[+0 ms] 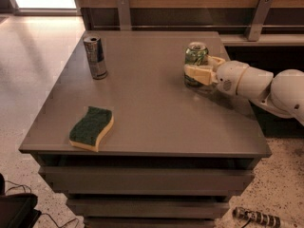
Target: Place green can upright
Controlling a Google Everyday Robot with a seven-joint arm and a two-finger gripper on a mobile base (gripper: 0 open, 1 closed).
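Note:
The green can (195, 54) is short, with green and silver print and a shiny top. It stands upright at the back right of the grey table (152, 108), its base at the table surface. My gripper (197, 66) reaches in from the right on a white arm (266, 84). Its cream fingers (198, 74) close on either side of the can's lower half, with the near finger across the front and the far finger mostly hidden behind the can.
A taller slim blue-and-silver can (96, 57) stands upright at the back left. A green-and-yellow sponge (91, 127) lies near the front left edge. A wooden wall with metal brackets (256, 15) runs behind the table. A cylindrical object (256, 217) lies on the floor at the front right.

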